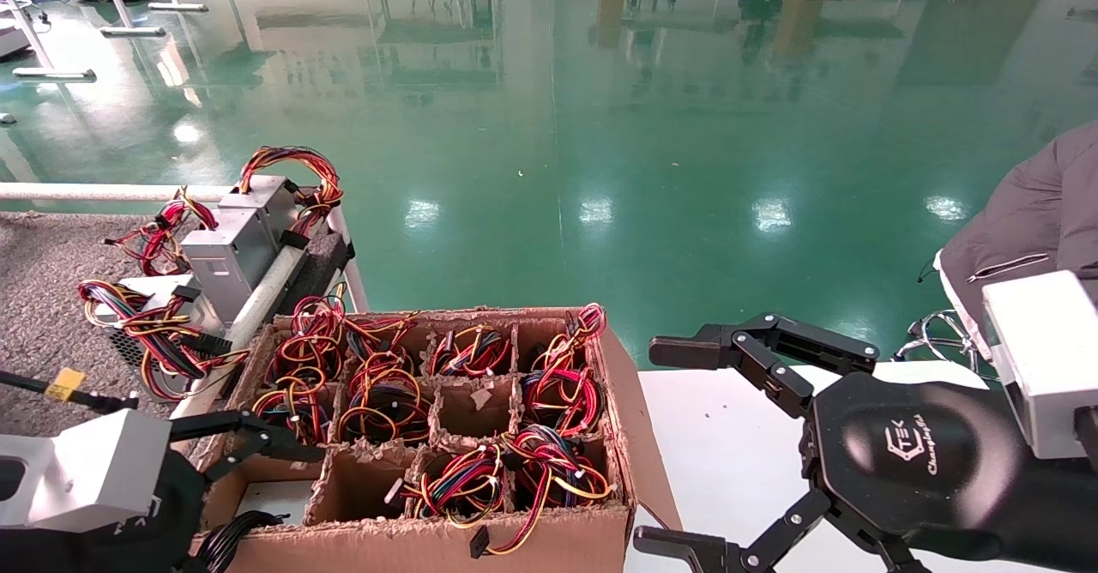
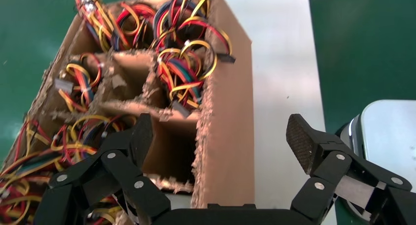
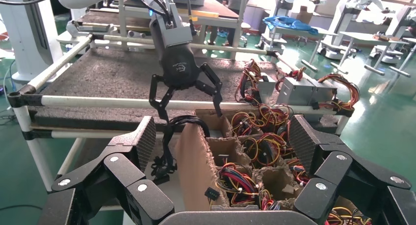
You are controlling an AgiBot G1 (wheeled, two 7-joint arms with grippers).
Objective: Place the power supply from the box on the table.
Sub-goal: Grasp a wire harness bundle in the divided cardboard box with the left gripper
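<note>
The box [image 1: 549,539] stands at the front centre, most of its cells stuffed with red and yellow wires. In its near-left corner cell a pale grey face of the power supply [image 1: 268,498] shows, and its black cable bundle [image 1: 230,532] [image 3: 169,137] spills over the box's wall. My left gripper [image 1: 274,449] [image 2: 221,137] [image 3: 191,114] hovers open just above that corner, astride the box's wall, holding nothing. My right gripper [image 1: 678,449] [image 3: 221,141] hangs open and empty to the right of the box. The table [image 1: 43,281] [image 3: 108,78], dark grey with a white tube rail, lies to the left.
Three grey metal units with red and yellow wires [image 1: 232,247] [image 1: 146,320] sit on the table by its rail. The box rests on a smooth white tabletop [image 1: 729,453]. A grey jacket [image 1: 1029,221] lies draped at the far right. Green floor lies beyond.
</note>
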